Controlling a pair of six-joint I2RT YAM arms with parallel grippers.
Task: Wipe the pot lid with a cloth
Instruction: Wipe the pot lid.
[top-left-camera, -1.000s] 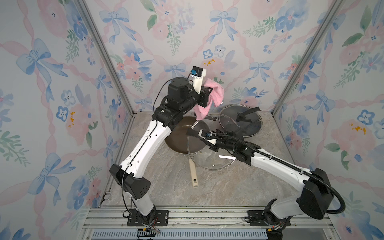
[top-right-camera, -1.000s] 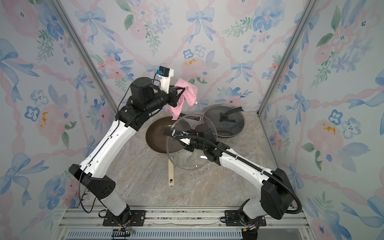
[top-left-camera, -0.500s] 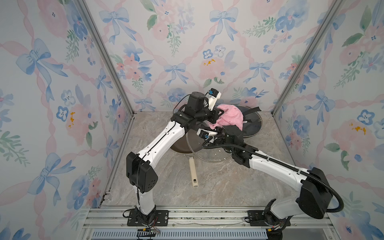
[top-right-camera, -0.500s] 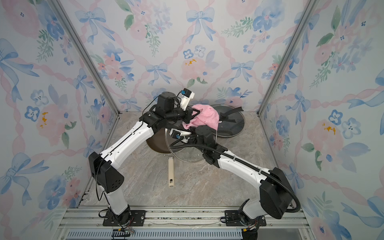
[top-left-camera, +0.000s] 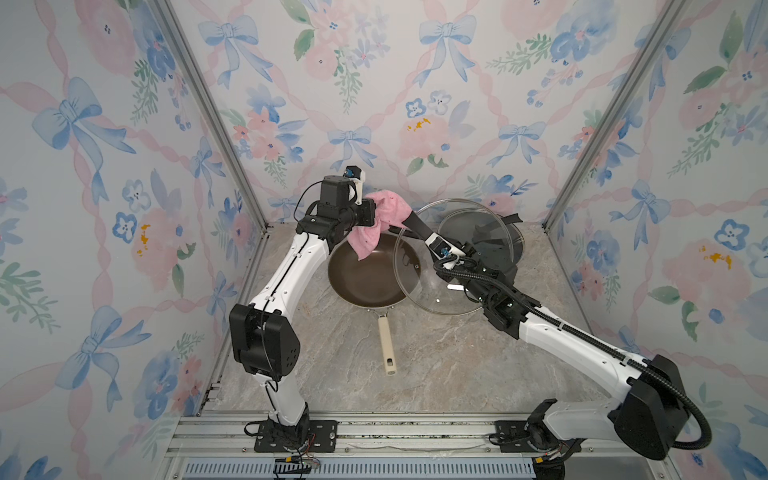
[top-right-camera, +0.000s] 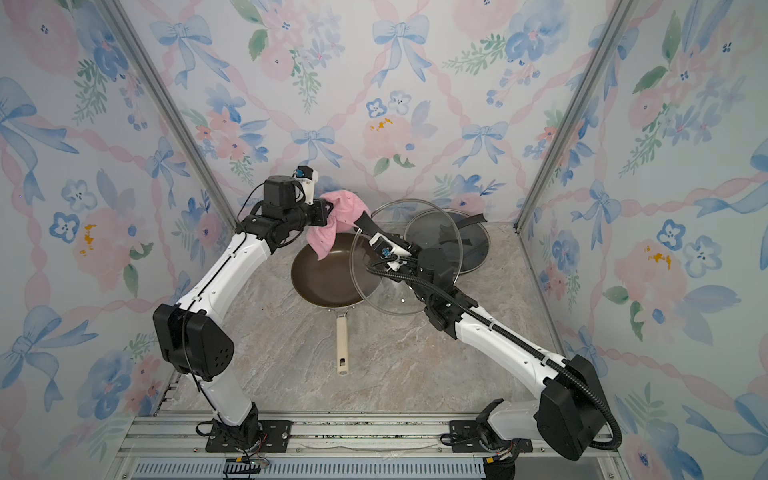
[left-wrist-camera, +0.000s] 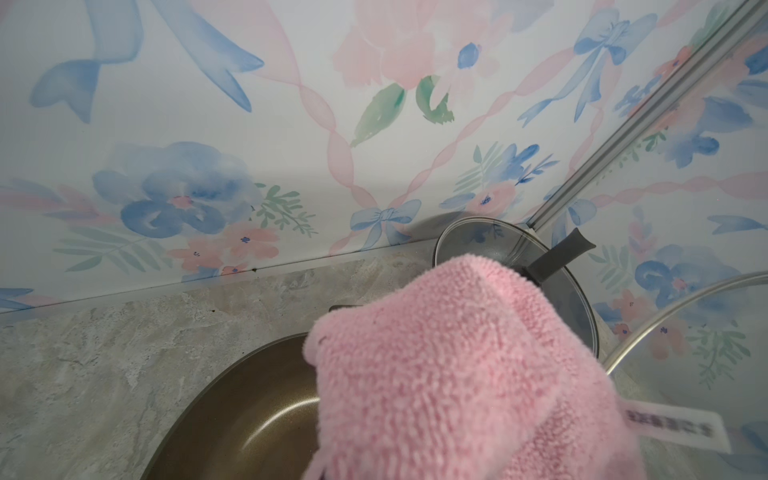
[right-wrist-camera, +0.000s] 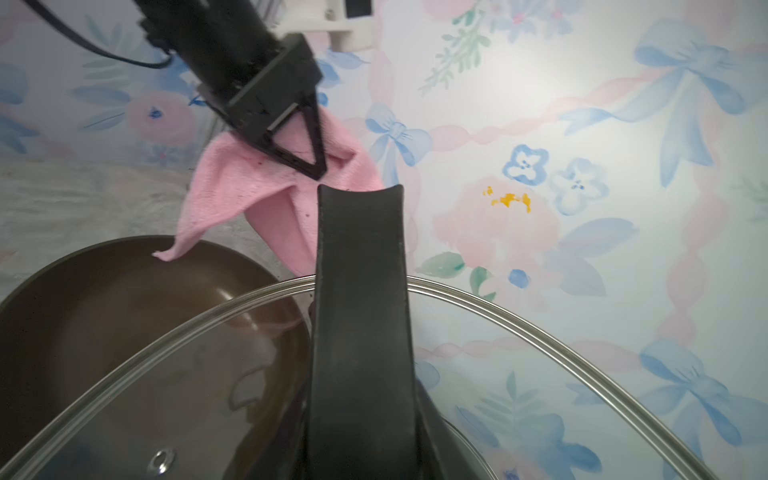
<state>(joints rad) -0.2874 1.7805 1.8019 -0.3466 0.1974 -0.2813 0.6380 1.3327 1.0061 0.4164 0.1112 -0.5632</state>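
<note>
My left gripper (top-left-camera: 374, 214) is shut on the pink cloth (top-left-camera: 368, 241), which hangs bunched over the far edge of the brown pan. The cloth (left-wrist-camera: 436, 365) covers the lower middle of the left wrist view and hides the jaws there. A glass pot lid (top-left-camera: 415, 284) is held tilted above the table. My right gripper (right-wrist-camera: 361, 436) is shut on its black strap handle (right-wrist-camera: 359, 291). The cloth (right-wrist-camera: 232, 195) hangs just past the handle's tip and the lid's rim; whether it touches I cannot tell. Both top views show the cloth (top-right-camera: 332, 232) beside the raised lid (top-right-camera: 374, 291).
A brown frying pan (top-left-camera: 361, 278) with a cream handle (top-left-camera: 386, 340) lies mid-table under the lid's left part. Another glass lid (top-left-camera: 509, 245) with a black handle rests at the back right. Floral walls close in the back and both sides.
The left gripper swept the cloth right across the lid, then drew it back to the left. The right gripper has raised and tilted the lid more towards the back.
</note>
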